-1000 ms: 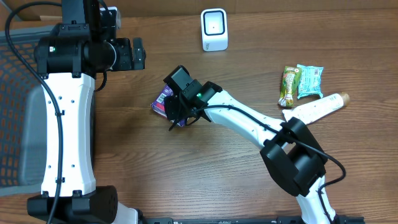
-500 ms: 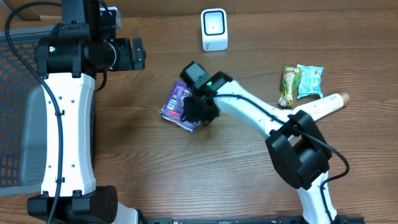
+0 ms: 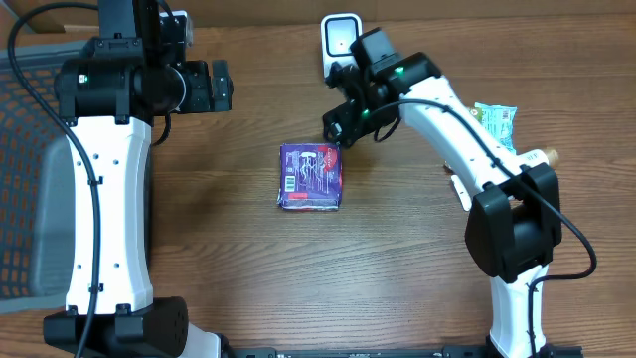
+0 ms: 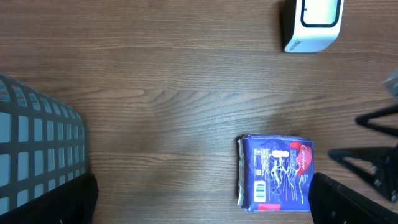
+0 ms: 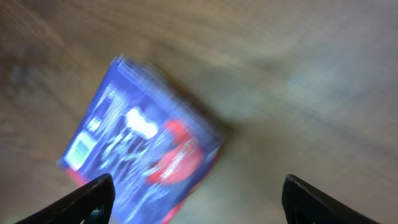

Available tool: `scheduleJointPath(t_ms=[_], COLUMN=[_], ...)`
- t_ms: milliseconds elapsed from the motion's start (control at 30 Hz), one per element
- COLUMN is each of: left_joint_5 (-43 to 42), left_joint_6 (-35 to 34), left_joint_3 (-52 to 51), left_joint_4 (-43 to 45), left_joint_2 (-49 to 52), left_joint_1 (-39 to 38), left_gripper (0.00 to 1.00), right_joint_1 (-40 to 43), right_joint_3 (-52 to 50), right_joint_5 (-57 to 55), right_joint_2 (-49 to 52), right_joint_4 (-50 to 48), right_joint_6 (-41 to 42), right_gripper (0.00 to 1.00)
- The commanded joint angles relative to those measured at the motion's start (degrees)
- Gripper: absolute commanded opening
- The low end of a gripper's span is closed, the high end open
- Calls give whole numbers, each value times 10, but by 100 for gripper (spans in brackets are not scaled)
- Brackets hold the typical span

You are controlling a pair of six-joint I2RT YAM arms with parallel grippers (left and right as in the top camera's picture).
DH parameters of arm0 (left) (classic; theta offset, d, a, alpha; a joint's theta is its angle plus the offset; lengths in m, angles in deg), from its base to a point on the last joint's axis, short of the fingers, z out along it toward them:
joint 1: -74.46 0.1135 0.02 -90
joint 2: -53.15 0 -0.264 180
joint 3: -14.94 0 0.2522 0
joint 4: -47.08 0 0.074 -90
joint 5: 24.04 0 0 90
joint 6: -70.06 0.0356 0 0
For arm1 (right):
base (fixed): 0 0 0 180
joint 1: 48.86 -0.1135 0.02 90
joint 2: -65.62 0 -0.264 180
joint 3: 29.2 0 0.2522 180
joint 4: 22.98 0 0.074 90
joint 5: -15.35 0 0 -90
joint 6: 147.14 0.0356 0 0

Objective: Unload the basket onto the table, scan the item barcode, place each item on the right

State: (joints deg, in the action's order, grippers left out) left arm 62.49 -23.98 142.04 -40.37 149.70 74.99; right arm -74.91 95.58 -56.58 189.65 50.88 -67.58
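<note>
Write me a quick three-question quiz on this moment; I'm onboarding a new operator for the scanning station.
1. True or false: the right gripper is clamped on the purple package.
2. Multiple choice: where is the white scanner?
A) standing beyond the package, apart from it
B) on top of the package
C) held by the right gripper
3. Fill in: the package's barcode faces ___.

Key: 1 false, since the jaws are open and clear of the package; 2 A; 3 up.
</note>
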Motion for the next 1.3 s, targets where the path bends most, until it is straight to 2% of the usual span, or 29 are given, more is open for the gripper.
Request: scheduleJointPath(t_ms=[0, 67, 267, 467, 633, 767, 800, 900, 1000, 1200, 1267], left_joint_5=[-5, -5, -5, -5, -5, -5, -5, -5, -5, -5, -5], left_joint_6=[13, 13, 13, 13, 13, 13, 13, 13, 13, 13, 13], left_joint_3=[3, 3, 3, 3, 3, 3, 3, 3, 3, 3, 3], left_joint_4=[2, 2, 2, 2, 2, 2, 2, 2, 2, 2, 2], left_joint_2=[1, 1, 1, 1, 1, 1, 1, 1, 1, 1, 1], left_joint_1=[2, 2, 2, 2, 2, 2, 2, 2, 2, 2, 2], left_gripper=[100, 99, 99, 100, 100, 99, 100, 99, 99, 100, 100], right_joint_1=[7, 5, -6, -10, -2, 4, 4, -3, -14, -7, 1], right_joint_3=[1, 1, 1, 0, 0, 0, 0, 0, 0, 37, 64], right_joint_5=[59, 82, 132, 151, 150, 151, 152, 165, 158, 58, 32], right_joint_2=[29, 47, 78, 82, 82, 82, 82, 82, 81, 81, 81], right_joint_4=[-20, -26, -37, 18, 93, 163, 178, 225, 251, 236, 237], right_joint_6=[-143, -172, -185, -129, -85, -28, -20, -24, -82, -75, -76], right_gripper=[87, 85, 79, 56, 29, 18, 19, 31, 37, 50, 59])
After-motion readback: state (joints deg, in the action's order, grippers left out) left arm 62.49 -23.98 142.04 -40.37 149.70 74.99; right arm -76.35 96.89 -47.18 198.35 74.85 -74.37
